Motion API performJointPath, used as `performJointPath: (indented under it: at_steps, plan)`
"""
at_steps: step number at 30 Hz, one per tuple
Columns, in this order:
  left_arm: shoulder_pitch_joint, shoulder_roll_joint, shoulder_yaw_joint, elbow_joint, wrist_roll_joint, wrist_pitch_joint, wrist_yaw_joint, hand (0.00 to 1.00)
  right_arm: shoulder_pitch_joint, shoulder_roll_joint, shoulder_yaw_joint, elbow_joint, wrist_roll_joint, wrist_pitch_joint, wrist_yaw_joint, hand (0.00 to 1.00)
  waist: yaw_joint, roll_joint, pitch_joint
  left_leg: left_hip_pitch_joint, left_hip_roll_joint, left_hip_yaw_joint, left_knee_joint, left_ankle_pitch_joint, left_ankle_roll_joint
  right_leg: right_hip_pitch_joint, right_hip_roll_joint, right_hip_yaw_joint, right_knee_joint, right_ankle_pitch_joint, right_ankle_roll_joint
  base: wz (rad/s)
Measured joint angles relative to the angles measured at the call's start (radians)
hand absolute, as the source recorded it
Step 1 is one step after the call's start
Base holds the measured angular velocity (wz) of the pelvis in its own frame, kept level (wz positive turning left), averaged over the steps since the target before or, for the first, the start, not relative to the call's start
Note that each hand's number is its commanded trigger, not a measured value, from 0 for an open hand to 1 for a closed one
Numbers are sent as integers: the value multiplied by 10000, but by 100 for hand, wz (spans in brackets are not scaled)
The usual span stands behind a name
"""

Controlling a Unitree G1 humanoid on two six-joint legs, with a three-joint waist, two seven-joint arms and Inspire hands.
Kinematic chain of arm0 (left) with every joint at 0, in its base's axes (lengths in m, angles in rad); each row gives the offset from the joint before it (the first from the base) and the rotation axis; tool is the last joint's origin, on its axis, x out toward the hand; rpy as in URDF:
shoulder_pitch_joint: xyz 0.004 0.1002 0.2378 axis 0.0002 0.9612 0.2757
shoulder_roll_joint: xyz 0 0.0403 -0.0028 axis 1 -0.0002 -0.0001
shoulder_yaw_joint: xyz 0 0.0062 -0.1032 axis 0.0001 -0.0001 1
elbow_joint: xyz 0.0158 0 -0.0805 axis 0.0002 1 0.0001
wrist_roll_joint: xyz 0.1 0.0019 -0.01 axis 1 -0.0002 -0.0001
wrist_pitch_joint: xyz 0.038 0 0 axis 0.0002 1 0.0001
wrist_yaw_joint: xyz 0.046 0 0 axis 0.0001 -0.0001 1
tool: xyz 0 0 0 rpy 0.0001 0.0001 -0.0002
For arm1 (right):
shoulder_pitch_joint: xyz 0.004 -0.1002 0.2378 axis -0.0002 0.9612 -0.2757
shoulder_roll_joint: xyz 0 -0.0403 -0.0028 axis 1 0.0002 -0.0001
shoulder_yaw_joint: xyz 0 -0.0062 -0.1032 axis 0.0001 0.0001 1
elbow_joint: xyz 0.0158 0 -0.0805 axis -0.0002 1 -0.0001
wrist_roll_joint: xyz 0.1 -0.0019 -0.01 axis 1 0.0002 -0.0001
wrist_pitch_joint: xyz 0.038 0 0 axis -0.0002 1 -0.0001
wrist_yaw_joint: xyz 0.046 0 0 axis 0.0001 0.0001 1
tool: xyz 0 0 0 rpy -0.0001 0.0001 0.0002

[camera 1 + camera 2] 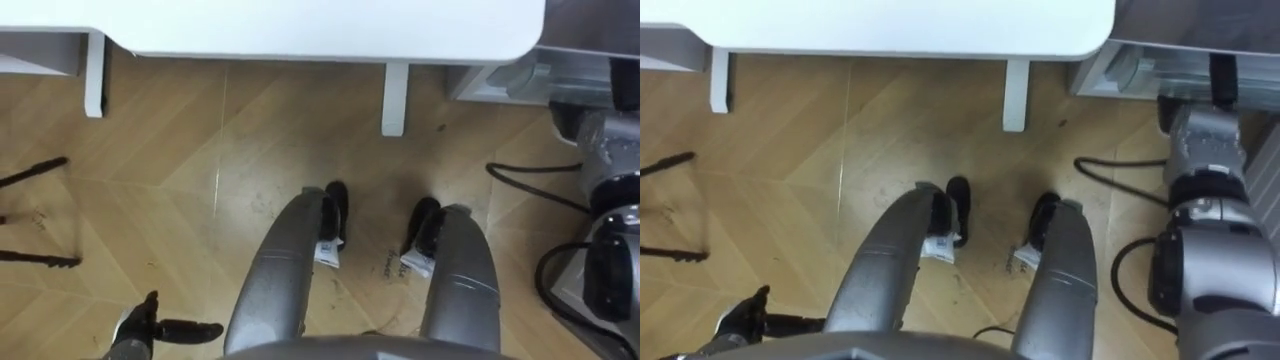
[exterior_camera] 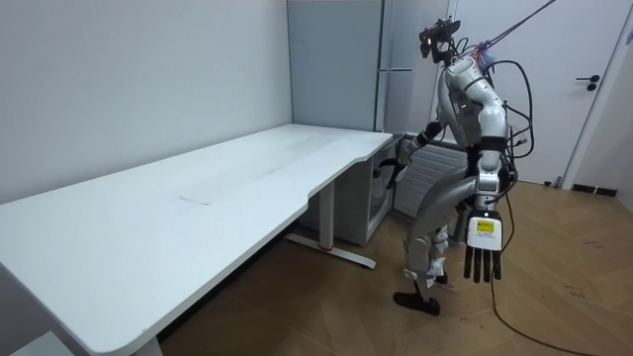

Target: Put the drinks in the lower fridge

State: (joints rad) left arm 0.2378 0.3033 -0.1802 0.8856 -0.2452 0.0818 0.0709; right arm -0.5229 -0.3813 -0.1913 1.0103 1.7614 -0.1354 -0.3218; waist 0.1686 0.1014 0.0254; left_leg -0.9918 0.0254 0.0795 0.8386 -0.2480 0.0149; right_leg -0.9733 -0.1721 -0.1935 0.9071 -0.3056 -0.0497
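Long white desk [image 2: 198,188], curved front edge, white legs, on herringbone wood floor [image 2: 554,297]. Robot stands at desk's end.

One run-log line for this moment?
stance: standing at white desk end | left hand: open, hanging at side | right hand: extended toward fridge

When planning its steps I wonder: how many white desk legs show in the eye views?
2: left desk leg at the upper left, middle desk leg near upper centre; others may be hidden under the desk top.
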Motion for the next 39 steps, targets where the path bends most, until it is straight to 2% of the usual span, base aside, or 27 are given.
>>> performJointPath:
  at_steps: [4, 7, 9, 11, 16, 18, 19, 22, 23, 27, 29, 31, 34, 39]
  plan:
    - [-3, 6, -43, 65, -308, 5, -381, 0, 62, 128, 2, 470, -12, 223, 653, 0, -136, -72, 31, 366, -3, -11, -369, 51, -43, 359, 24, -68, -322, 33, -83, 2]
    - [2, 9, -36, 112, -700, 15, -499, 0, 448, 251, 7, 538, -14, 515, 1289, 0, -279, -136, 51, 668, -9, -109, -619, 97, -22, 734, 69, -192, -654, 64, -103, 5]
    - [2, 10, -33, 111, -791, 20, -574, 0, 618, 256, 10, 724, -21, 740, 1618, 0, -337, -198, 47, 859, -11, -179, -770, 104, -19, 992, 98, -275, -870, 76, -80, 3]
    - [-14, 13, 0, 105, -790, 27, -605, 0, 858, 336, 131, 801, -172, 958, 1929, 0, -355, -357, 42, 1081, 43, -181, -876, 55, -15, 1266, 192, -287, -1114, 123, -46, -5]
    - [-63, 27, 15, 208, -788, 7, -622, 0, 1431, 506, 206, 823, -533, 1345, 2894, 0, -389, -540, 60, 1418, 160, -32, -831, -106, 40, 1656, 353, -251, -1287, 116, 25, -6]
    - [-62, 89, 19, 269, -784, 9, -649, 0, 1749, 632, 244, 745, -661, 1432, 3324, 0, -437, -599, 31, 1525, 154, -20, -863, -135, 58, 1768, 359, -221, -1309, 92, 71, 0]
    - [-62, 165, 19, 327, -775, 14, -712, 0, 1953, 695, 296, 636, -726, 1519, 3593, 0, -475, -633, 45, 1610, 162, -20, -881, -140, 63, 1861, 368, -224, -1347, 85, 84, 0]
    - [-32, 325, 152, 487, -772, 49, -888, 0, 2429, 752, 578, 326, -843, 1777, 4141, 0, -493, -620, 24, 1910, 307, -1, -930, -185, 63, 2224, 601, -117, -1670, 178, 165, -11]
    - [-29, 335, 226, 662, -779, 38, -892, 0, 2512, 780, 656, 333, -866, 1805, 4336, 0, -495, -623, 23, 2015, 348, -6, -935, -215, 51, 2361, 700, -89, -1781, 235, 179, -18]
    - [-63, 296, 180, 1132, -1207, 15, -886, 0, 3068, 964, 932, 311, -862, 1798, 4805, 0, -573, -623, -21, 2385, 324, -35, -1101, -236, 68, 2798, 713, -131, -2050, 292, 244, -2]
    - [-63, 204, 189, 1295, -1211, 62, -925, 0, 3742, 1185, 986, -21, -856, 1795, 4902, 0, -505, -582, -112, 2621, 339, -23, -1270, -237, 78, 3063, 790, -90, -2354, 398, 302, -5]
    - [-52, 135, 210, 1548, -1217, 74, -1027, 0, 4127, 1446, 988, -388, -862, 1792, 4993, 0, -509, -561, -139, 2817, 336, 53, -1433, -227, 97, 3216, 821, -1, -2524, 472, 345, -11]
    - [-55, 115, 293, 1592, -1289, 128, -1037, 0, 4537, 1677, 1303, -498, -860, 1797, 5259, 0, -540, -512, -157, 3217, 324, 151, -1689, -217, 113, 3573, 826, 20, -2749, 500, 376, -5]
    - [-52, 42, 555, 2017, -1555, -14, -1062, 0, 5301, 1829, 1696, -396, -1104, 1811, 5934, 0, -579, -465, -165, 3756, 306, 156, -2032, -228, 101, 4101, 858, -14, -3099, 500, 394, 0]
